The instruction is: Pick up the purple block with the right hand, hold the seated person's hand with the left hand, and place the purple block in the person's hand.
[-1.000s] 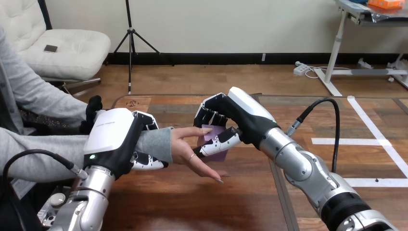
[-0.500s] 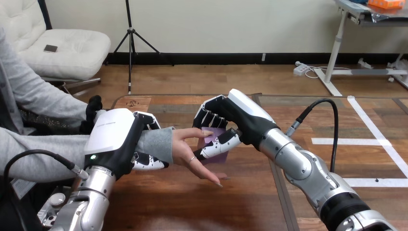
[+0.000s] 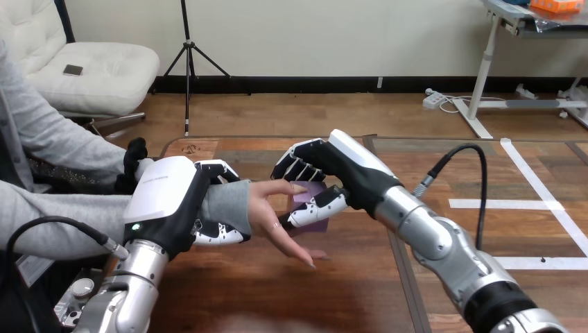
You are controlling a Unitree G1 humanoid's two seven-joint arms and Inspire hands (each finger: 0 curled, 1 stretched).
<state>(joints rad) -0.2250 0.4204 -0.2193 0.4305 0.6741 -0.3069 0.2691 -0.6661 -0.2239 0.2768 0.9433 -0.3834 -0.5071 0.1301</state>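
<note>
So, the right hand point(image 3: 344, 166) has the purple block point(image 3: 310, 191) clamped, with its thumb across the front face and its fingers point(image 3: 295, 166) arched over the top. The block sits right up against the person's hand point(image 3: 267, 211), which is open above the desk point(image 3: 347, 277). The thumb covers a good chunk of the block, and you can't see its underside. The left hand point(image 3: 163, 198) has its fingers curled round the person's wrist point(image 3: 229, 205) over the grey sleeve, palm side hidden.
</note>
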